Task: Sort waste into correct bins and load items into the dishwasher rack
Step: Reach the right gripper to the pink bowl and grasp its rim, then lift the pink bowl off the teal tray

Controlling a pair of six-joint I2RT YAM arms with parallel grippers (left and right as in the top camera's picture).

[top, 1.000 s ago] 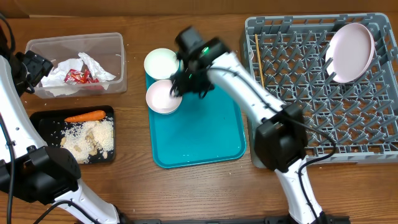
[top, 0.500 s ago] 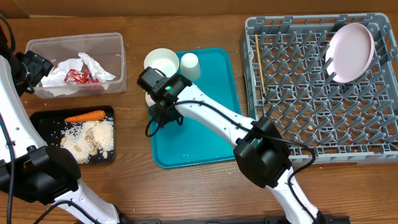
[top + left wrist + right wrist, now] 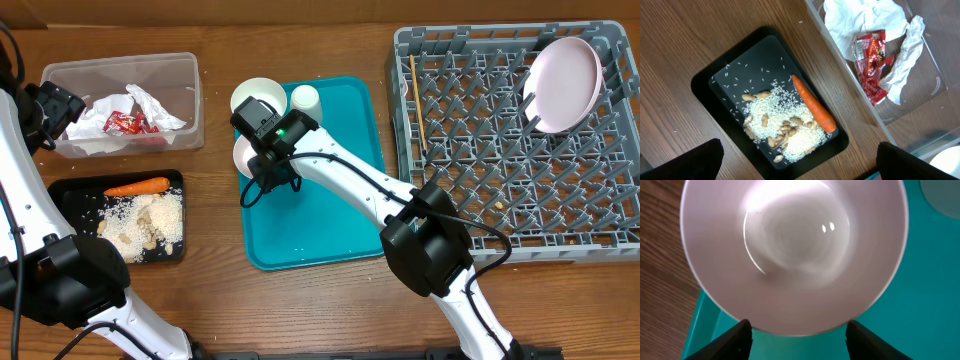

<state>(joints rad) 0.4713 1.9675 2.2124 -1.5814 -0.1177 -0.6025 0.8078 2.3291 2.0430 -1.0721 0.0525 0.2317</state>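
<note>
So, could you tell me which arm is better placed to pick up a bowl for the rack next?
The right. The right gripper, open, hovers directly over a bowl; the left gripper hangs over the black tray, away from the teal tray.

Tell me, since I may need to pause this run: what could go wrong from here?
1. The right claw hangs open over a bowl sitting at the teal tray's left edge. A poor pinch on its smooth rim might tip it onto the table.
2. The second bowl and the cup stand close by, so the rising bowl might knock them.
</note>
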